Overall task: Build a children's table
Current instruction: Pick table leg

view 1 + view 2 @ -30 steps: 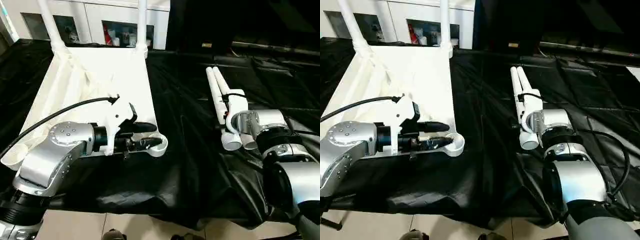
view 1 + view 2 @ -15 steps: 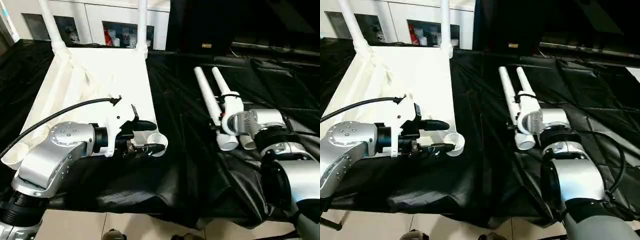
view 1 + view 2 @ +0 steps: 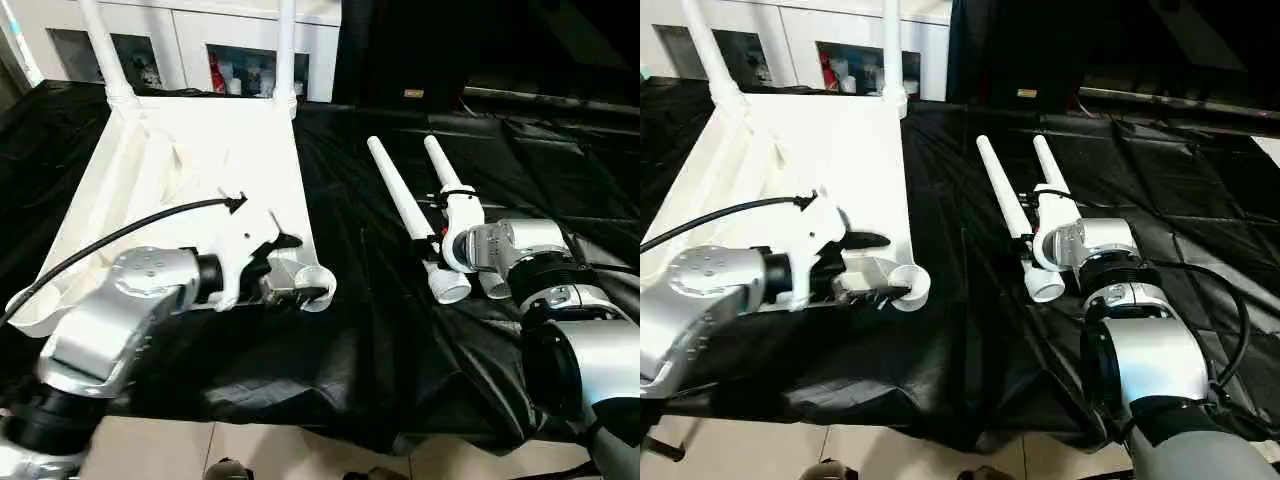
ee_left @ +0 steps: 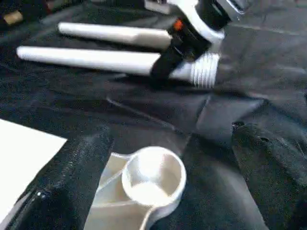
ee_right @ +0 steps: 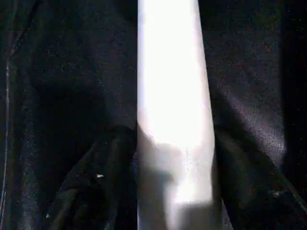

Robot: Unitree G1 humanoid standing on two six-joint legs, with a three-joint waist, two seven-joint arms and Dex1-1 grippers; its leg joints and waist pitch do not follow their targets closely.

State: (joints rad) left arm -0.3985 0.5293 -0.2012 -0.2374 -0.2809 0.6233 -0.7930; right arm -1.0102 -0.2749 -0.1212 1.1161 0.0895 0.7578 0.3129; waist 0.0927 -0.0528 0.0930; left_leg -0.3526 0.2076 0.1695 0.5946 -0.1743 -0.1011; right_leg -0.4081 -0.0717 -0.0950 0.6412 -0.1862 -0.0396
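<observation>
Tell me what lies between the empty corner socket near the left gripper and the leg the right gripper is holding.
Between the corner socket and the held leg, the left wrist view shows just wrinkled black cloth.

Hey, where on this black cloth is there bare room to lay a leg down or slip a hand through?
Bare black cloth runs as a strip between the white plastic tabletop and the two loose white tube legs. More lies open beyond the legs' tips and along the near edge. It is crowded at the tabletop's near corner socket, beside the left gripper, and around the right gripper on one leg.
</observation>
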